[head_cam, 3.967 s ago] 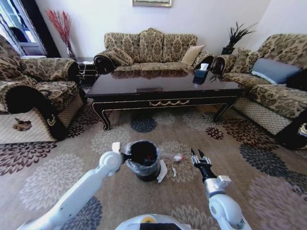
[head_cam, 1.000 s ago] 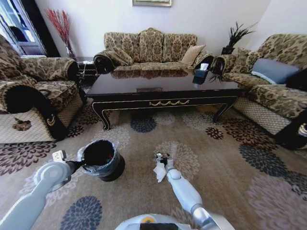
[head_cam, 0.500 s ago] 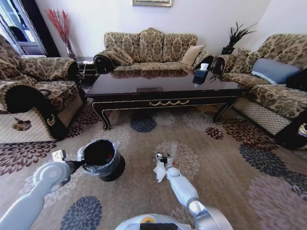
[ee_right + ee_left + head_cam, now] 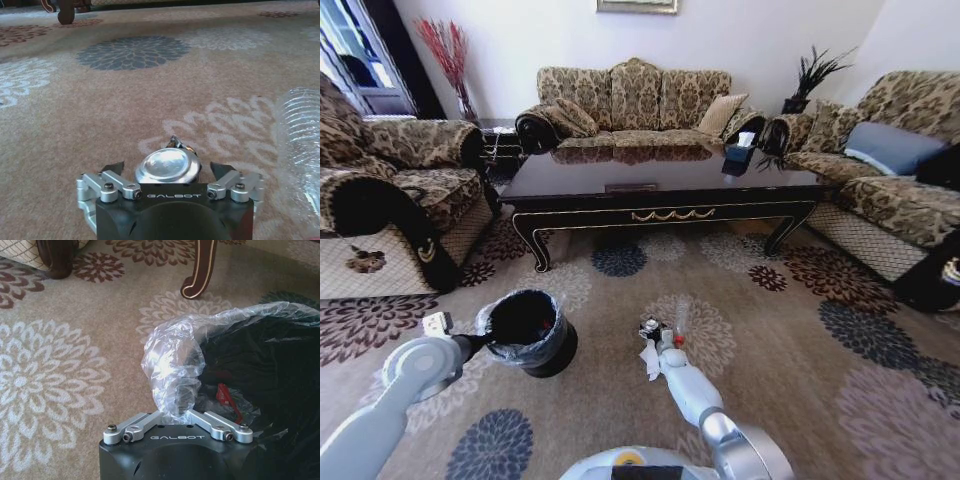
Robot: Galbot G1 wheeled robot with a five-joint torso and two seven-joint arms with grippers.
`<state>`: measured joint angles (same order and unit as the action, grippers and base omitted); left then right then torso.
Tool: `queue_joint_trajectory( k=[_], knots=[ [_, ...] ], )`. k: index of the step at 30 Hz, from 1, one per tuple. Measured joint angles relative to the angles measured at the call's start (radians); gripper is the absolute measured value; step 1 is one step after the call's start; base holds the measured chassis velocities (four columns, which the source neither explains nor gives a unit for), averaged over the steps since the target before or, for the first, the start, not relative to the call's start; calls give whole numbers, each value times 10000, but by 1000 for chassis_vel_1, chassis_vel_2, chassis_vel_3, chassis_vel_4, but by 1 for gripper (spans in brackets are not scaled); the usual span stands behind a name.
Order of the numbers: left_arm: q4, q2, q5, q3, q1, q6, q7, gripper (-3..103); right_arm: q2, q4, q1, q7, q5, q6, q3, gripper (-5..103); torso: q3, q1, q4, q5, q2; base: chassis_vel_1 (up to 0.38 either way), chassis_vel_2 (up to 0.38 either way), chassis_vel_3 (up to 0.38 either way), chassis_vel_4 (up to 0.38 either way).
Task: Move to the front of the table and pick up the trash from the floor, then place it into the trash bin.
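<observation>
The trash lies on the carpet in front of the dark table (image 4: 620,172): crumpled white paper (image 4: 650,362), a clear bottle (image 4: 681,318) (image 4: 300,150) with a red cap, and a shiny round bit (image 4: 649,325) (image 4: 168,163). My right gripper (image 4: 656,338) (image 4: 167,171) is low on the floor and open, with a finger on each side of the round bit and a gap to each. My left gripper (image 4: 478,346) (image 4: 172,412) is shut on the rim of the black trash bin (image 4: 528,332) (image 4: 260,375), its fingertips buried in the bunched liner. Something red lies inside the bin.
Patterned sofas stand at the left (image 4: 390,190), back (image 4: 635,105) and right (image 4: 890,170) of the table. A tissue box (image 4: 740,150) sits on the table's far right. A curved table leg (image 4: 200,267) stands beyond the bin. Open carpet lies to the right of the trash.
The left arm has carried the bin from the centre out to the left. The right arm swung in from the right and has lowered its gripper around the shiny round bit.
</observation>
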<state>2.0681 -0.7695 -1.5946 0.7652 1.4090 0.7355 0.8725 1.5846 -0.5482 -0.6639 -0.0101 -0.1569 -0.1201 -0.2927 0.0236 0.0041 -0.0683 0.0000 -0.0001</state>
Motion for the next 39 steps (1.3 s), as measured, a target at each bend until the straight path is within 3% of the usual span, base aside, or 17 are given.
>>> queue_joint_trajectory(
  k=[2, 6, 8, 10, 11, 15, 17, 20, 23, 26, 28, 39],
  knots=[
    [0, 0, 0, 29, 15, 0, 1, 0, 36, 106, 58, 35, 2, 4, -5, 86, 0, 0, 0, 0, 0, 0, 0, 0, 0],
    [0, -1, 1, 80, 55, 0, 5, 0, 71, 286, 162, 102, 24, -1, -5, 82, 0, 0, 0, 0, 0, 0, 0, 0, 0],
    [0, -1, 2, 126, 93, 0, 6, 0, 88, 367, 220, 130, 39, -13, -19, 65, 0, 0, 0, 0, 0, 0, 0, 0, 0],
    [0, -1, 2, 143, 103, 0, 6, 0, 89, 367, 225, 136, 41, -15, -21, 65, 0, 0, 0, 0, 1, 0, 0, 0, 0],
    [6, -2, 4, 178, 126, 0, 7, 0, 81, 332, 220, 149, 43, -19, -20, 60, 0, 0, 1, 0, 0, 0, 0, 0, 0],
    [24, -16, 4, 190, 128, 0, 6, 0, -119, -337, -81, 138, -183, 65, 190, 46, -1, 0, 2, 1, 0, 0, 0, 0, 0],
    [23, -23, 10, 165, 109, 0, 6, 0, -204, -585, -201, 114, -308, 122, 282, 46, -1, 0, 1, 1, 0, 0, 0, 0, 0],
    [14, -74, 29, -8, 10, 0, 4, 0, -500, -1496, -633, -10, -776, 358, 576, 30, 0, 0, 0, 1, 1, 0, 0, 0, 0],
    [6, -108, 50, -134, -53, 0, 3, 0, -669, -1948, -914, -59, -952, 469, 716, 25, -1, 0, -1, 1, 0, 0, 0, 0, 0],
    [7, -140, 71, -211, -101, 0, 4, 0, -778, -2219, -1182, -80, -992, 498, 765, 8, 0, 0, -1, 2, 0, 0, 0, 0, 0],
    [16, -141, 75, -212, -100, 0, 9, 0, -797, -2294, -1243, -85, -996, 498, 756, 3, -1, 0, 0, 1, 0, 0, 0, 0, 0],
    [70, -178, 127, -308, -93, 0, 20, 0, -1303, -4032, -2207, -188, -1510, 566, 805, 0, -1, 0, 1, 1, 1, 0, 0, 0, 0]
  ],
)
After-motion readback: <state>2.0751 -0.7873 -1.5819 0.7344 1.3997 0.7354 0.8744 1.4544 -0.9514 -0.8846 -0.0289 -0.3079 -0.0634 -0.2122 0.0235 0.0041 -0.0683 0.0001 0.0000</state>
